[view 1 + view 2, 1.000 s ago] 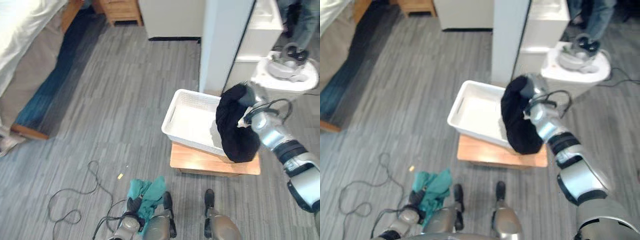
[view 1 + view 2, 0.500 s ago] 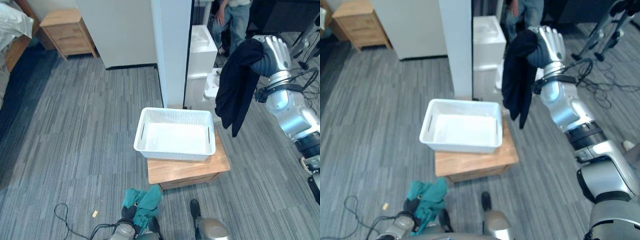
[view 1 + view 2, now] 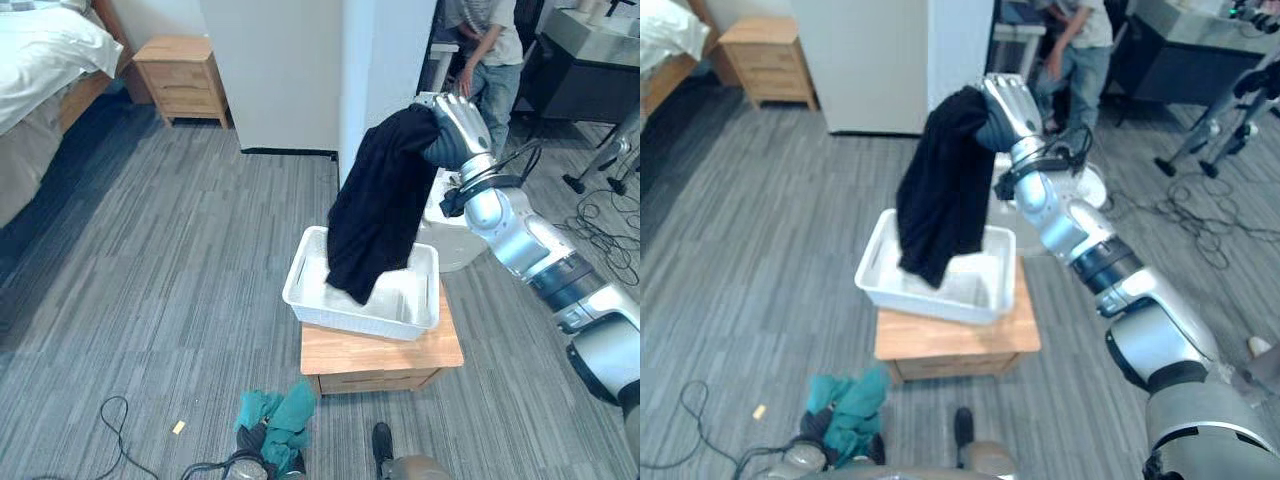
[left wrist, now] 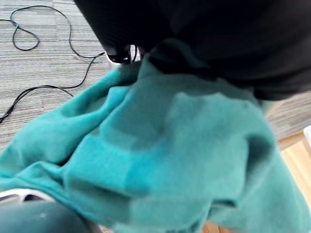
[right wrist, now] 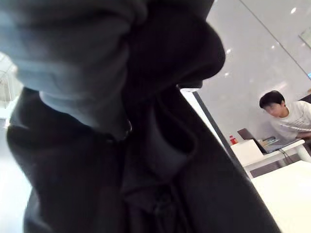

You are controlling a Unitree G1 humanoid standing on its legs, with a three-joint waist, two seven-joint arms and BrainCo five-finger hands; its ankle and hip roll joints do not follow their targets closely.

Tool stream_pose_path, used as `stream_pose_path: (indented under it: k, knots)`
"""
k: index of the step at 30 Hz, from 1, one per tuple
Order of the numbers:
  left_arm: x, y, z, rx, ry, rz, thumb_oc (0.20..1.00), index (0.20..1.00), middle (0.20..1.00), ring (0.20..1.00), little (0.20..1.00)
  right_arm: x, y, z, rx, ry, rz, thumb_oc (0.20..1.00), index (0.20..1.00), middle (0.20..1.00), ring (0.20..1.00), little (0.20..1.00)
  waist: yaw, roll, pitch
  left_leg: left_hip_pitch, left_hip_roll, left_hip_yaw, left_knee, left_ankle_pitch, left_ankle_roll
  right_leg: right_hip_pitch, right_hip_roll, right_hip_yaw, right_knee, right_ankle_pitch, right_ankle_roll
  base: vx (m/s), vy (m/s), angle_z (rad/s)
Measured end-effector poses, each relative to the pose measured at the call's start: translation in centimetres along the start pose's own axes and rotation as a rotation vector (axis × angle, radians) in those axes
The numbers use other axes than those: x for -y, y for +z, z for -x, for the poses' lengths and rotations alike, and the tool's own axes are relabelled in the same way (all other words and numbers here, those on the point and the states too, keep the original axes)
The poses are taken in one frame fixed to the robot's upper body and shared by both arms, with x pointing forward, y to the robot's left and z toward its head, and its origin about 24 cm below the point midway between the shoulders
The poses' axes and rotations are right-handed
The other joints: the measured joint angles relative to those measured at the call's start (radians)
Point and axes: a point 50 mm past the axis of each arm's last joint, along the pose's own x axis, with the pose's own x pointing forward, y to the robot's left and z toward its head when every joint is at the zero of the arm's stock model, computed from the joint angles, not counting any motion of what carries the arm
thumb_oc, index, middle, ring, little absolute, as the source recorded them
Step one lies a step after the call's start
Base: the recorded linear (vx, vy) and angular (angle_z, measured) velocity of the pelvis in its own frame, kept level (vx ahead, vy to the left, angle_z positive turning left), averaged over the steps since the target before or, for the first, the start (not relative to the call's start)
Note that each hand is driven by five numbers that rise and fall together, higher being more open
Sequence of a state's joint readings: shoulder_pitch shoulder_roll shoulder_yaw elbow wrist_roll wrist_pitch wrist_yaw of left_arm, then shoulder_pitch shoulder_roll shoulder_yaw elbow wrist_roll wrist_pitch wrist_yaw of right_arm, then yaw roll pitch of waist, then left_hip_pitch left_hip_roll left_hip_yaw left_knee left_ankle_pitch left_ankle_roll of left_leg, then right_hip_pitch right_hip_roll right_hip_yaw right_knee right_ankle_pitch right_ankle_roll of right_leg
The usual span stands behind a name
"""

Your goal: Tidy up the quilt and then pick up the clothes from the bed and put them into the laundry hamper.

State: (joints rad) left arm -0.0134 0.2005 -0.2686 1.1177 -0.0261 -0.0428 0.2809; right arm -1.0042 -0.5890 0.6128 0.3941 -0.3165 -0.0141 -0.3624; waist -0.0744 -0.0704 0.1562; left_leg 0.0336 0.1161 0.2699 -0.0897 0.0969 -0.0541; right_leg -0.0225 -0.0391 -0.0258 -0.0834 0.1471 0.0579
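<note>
My right hand (image 3: pixel 455 128) is raised above the white laundry basket (image 3: pixel 415 305) and is shut on the top of a black garment (image 3: pixel 375 205). The garment hangs down from it, and its lower end reaches into the basket. In the right wrist view my fingers (image 5: pixel 73 58) curl round the black cloth (image 5: pixel 160 160). Low by my side, my left hand (image 3: pixel 252 462) is shut on a bunched teal garment (image 3: pixel 280 415), which drapes over it; the teal cloth (image 4: pixel 170 155) spreads out past the hand's dark cover.
The basket sits on a low wooden stand (image 3: pixel 380 352) on the grey plank floor. Behind it are a white pillar (image 3: pixel 380 60) and a white cabinet. A bed (image 3: pixel 40 50) and a wooden nightstand (image 3: pixel 185 72) are at the far left. A person (image 3: pixel 492 55) stands at the back right.
The camera has shifted. My right hand has carried the black garment from beside the basket's right end to over it, so the cloth now hangs into it. The left hand still holds the teal garment.
</note>
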Motion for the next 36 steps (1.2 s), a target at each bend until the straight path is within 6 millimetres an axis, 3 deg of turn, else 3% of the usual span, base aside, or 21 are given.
stream_pose_path:
  k: [6,7,10,14,17,20,21,24,31,33,36]
  knots:
    - [0.1,0.2,0.0,0.005,-0.003,-0.001,0.200,0.200,0.200,0.200,0.200,-3.5,-0.9,1.0,-0.068,0.114,0.010,0.200,0.200,0.200,0.200,0.200,0.005,0.017,0.004,-0.017,-0.002,-0.010,0.002,0.008,-0.005,-0.011,-0.002,-0.009,0.000,0.000,0.000,-0.01,-0.009,0.06]
    - [0.2,0.2,0.0,0.009,-0.008,-0.007,0.200,0.200,0.200,0.200,0.200,-4.9,-2.0,1.8,-0.130,0.162,0.015,0.200,0.200,0.200,0.200,0.200,0.009,0.030,0.005,-0.018,-0.002,-0.011,0.001,0.007,-0.005,-0.012,-0.003,-0.012,0.000,-0.001,-0.001,-0.04,-0.029,0.06]
    - [0.6,0.7,0.0,0.035,-0.025,-0.033,0.200,0.200,0.200,0.200,0.200,-6.7,-5.4,4.2,-0.268,0.273,0.112,0.200,0.200,0.200,0.200,0.200,0.025,0.071,0.019,-0.054,-0.007,-0.035,0.001,0.014,0.003,-0.035,-0.009,-0.035,0.000,-0.001,-0.001,-0.03,-0.020,0.20]
    - [0.8,0.4,0.2,0.030,-0.037,-0.045,0.200,0.200,0.200,0.200,0.200,-7.6,-8.0,6.4,-0.390,0.337,0.157,0.200,0.200,0.200,0.200,0.200,0.027,0.118,0.037,-0.083,-0.007,-0.039,0.003,0.025,-0.001,-0.061,-0.009,-0.045,0.000,0.001,0.000,-0.01,-0.025,0.09]
    - [1.0,0.6,0.2,0.040,-0.048,-0.043,0.200,0.200,0.200,0.200,0.200,-7.9,-10.5,8.4,-0.501,0.393,0.229,0.200,0.200,0.200,0.200,0.200,0.033,0.140,0.049,-0.084,-0.006,-0.041,0.005,0.027,-0.001,-0.061,-0.009,-0.048,0.000,0.001,-0.002,0.00,-0.006,0.02]
    - [1.0,1.0,0.1,0.051,-0.049,-0.040,0.200,0.200,0.200,0.200,0.200,-8.0,-11.4,9.4,-0.549,0.413,0.246,0.200,0.200,0.200,0.200,0.200,0.026,0.146,0.053,-0.082,-0.006,-0.040,0.006,0.027,-0.001,-0.059,-0.008,-0.048,0.000,0.004,-0.005,0.00,-0.012,0.00]
    - [1.0,1.6,0.1,0.078,-0.050,-0.034,0.200,0.200,0.200,0.200,0.200,-8.1,-11.9,10.2,-0.586,0.416,0.236,1.000,1.000,1.000,1.000,1.000,0.026,0.146,0.053,-0.081,-0.005,-0.041,0.006,0.027,-0.001,-0.057,-0.007,-0.050,0.000,0.004,-0.005,0.00,0.000,0.00]
    - [1.1,3.2,0.0,0.136,-0.060,-0.042,0.200,0.200,0.200,0.200,0.200,-8.8,-12.8,12.2,-0.641,0.458,0.236,1.000,1.000,1.000,1.000,1.000,0.025,0.146,0.054,-0.073,-0.006,-0.040,0.006,0.027,-0.002,-0.049,-0.008,-0.050,0.000,0.003,-0.005,0.00,0.000,0.00]
    - [1.0,7.6,0.3,0.326,-0.086,-0.025,0.200,0.200,0.200,0.200,0.200,-11.3,-13.8,20.5,-0.822,0.563,0.149,1.000,1.000,1.000,1.000,1.000,0.011,0.141,0.064,-0.046,-0.004,-0.039,0.000,0.006,-0.006,-0.024,-0.007,-0.045,0.000,-0.007,-0.003,0.00,-0.002,-0.03]
    - [-0.4,8.6,0.3,0.372,-0.049,-0.010,0.200,0.200,0.200,0.200,0.200,-11.4,-14.6,26.5,-0.933,0.646,0.165,1.000,1.000,1.000,1.000,1.000,-0.004,0.140,0.066,-0.046,-0.004,-0.038,0.000,0.005,-0.005,-0.019,-0.008,-0.046,0.000,-0.007,-0.003,0.00,0.000,-0.02]
    - [-1.8,9.2,0.3,0.398,-0.009,0.018,0.200,0.200,0.200,0.200,0.200,-9.0,-15.3,31.1,-0.914,0.677,0.322,1.000,1.000,1.000,1.000,1.000,-0.026,0.136,0.071,-0.018,-0.006,-0.033,0.000,0.006,-0.004,0.002,-0.009,-0.041,0.000,-0.008,-0.005,0.02,-0.003,-0.05]
